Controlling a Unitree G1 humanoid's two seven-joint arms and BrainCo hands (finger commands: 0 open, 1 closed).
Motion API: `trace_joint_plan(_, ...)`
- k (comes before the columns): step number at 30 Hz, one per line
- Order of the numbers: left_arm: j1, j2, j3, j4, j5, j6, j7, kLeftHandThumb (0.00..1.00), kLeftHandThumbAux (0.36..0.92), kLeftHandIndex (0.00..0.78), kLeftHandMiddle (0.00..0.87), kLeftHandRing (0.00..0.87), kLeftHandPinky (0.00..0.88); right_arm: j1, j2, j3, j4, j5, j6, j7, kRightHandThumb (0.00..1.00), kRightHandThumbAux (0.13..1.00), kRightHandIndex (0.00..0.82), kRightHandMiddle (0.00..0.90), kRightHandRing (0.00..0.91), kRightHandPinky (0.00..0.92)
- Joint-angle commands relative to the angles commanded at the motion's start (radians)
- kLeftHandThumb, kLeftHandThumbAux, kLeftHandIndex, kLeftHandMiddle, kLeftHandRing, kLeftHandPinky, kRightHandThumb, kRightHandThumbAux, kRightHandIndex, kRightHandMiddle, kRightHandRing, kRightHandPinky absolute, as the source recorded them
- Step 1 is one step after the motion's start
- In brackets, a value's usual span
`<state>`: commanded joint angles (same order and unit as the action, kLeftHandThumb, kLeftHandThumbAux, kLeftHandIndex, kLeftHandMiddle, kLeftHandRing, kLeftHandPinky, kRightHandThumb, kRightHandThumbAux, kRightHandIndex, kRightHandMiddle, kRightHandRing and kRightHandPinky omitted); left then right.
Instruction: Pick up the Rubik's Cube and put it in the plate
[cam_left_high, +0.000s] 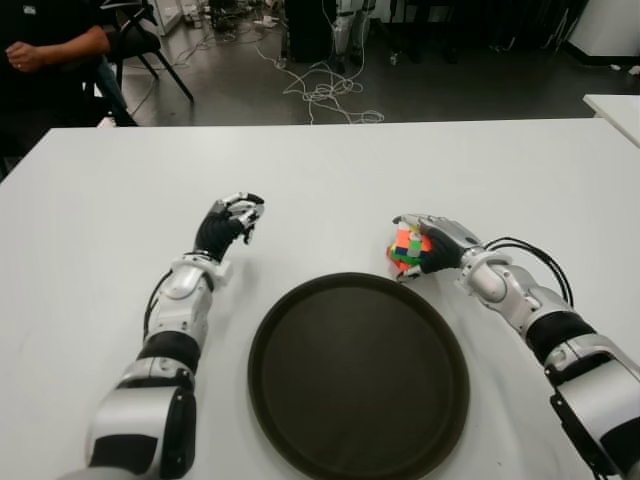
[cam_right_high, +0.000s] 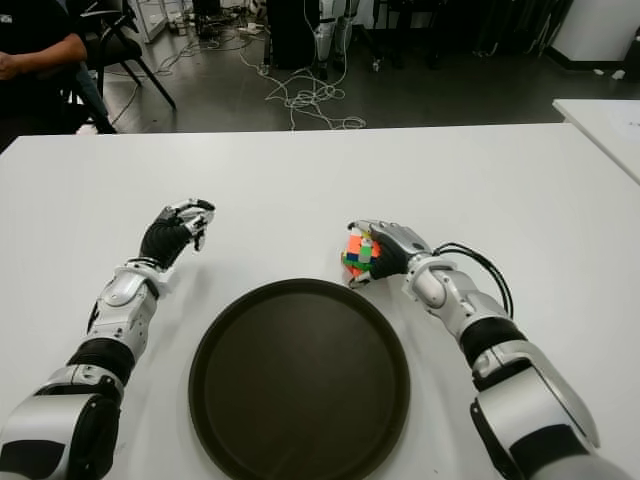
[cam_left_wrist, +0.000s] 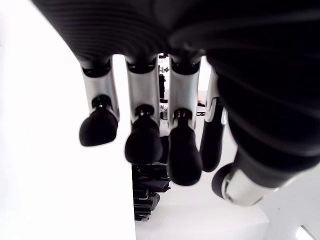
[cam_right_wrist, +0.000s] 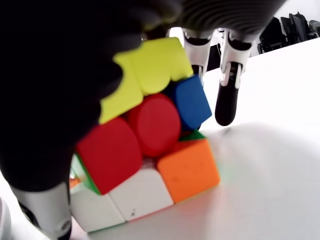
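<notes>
The Rubik's Cube, its layers twisted a little out of line, stands on the white table just off the upper right rim of the round dark plate. My right hand reaches it from the right. The fingers curl over its top and far side, and the palm presses against it. In the right wrist view the cube fills the space under the palm, with its lower edge on the table and two fingers hanging past it. My left hand shows left of the plate, half curled and empty.
A person's arm and a chair are beyond the table's far left corner. Loose cables lie on the floor behind. Another white table's corner shows at the right.
</notes>
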<state>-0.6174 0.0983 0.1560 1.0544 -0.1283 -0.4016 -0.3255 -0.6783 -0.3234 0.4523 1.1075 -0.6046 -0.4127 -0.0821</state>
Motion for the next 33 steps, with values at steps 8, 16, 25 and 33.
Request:
trace_joint_plan(8, 0.0, -0.002, 0.0, 0.0, 0.001, -0.002, 0.007, 0.684, 0.719, 0.433, 0.756, 0.766, 0.773, 0.001, 0.0, -0.006, 0.0, 0.011, 0.0, 0.001, 0.0, 0.753, 0.194, 0.253, 0.312, 0.384)
trace_joint_plan(16, -0.001, -0.004, 0.0, 0.003, 0.003, -0.006, 0.011, 0.684, 0.72, 0.433, 0.757, 0.768, 0.776, 0.002, -0.003, -0.008, -0.004, 0.017, -0.001, -0.014, 0.0, 0.803, 0.242, 0.292, 0.344, 0.427)
trace_joint_plan(25, -0.004, -0.007, 0.001, 0.007, 0.002, -0.01, 0.017, 0.684, 0.719, 0.433, 0.754, 0.765, 0.773, 0.012, -0.003, -0.027, -0.007, 0.025, -0.028, -0.091, 0.578, 0.762, 0.4, 0.525, 0.582, 0.642)
trace_joint_plan(33, -0.004, -0.006, 0.002, 0.006, -0.002, -0.007, 0.01, 0.684, 0.719, 0.433, 0.755, 0.766, 0.773, 0.016, 0.001, -0.028, -0.001, 0.011, -0.038, -0.199, 0.692, 0.735, 0.42, 0.663, 0.703, 0.726)
